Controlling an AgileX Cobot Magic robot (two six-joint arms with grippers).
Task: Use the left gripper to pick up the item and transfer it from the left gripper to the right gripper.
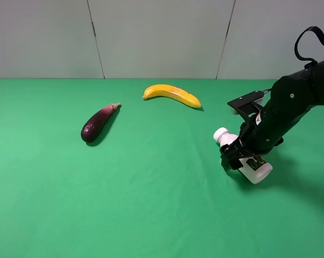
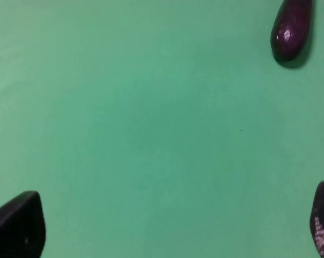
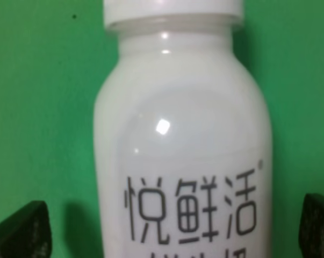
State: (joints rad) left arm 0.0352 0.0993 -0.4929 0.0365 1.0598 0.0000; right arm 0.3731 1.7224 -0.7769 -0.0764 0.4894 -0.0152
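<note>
Look to the exterior high view and you find the item (image 1: 246, 161), a small white bottle with a white cap, lying on its side on the green table (image 1: 151, 204) at about four o'clock from the table's middle, its cap pointing toward ten o'clock. The right gripper (image 1: 238, 156) is down over the bottle's body, the black arm reaching in from three o'clock. In your right wrist view the bottle (image 3: 183, 140) fills the space between the two black fingertips (image 3: 19, 231), and green cloth shows between each fingertip and the bottle's wall, so the jaws stand wide and are not pressing on it; dark printed characters run across its label. The left gripper (image 2: 167, 226) does not appear in the high view; in your left wrist view its two dark fingertips (image 2: 16, 226) sit far apart at the corners with only bare green table between them, so it is spread wide and holds nothing. The purple eggplant (image 1: 99, 122) lies at about ten o'clock from the table's middle, and shows too in the left wrist view (image 2: 292, 28). The yellow banana (image 1: 172, 95) lies near twelve o'clock, well apart from the bottle.
</note>
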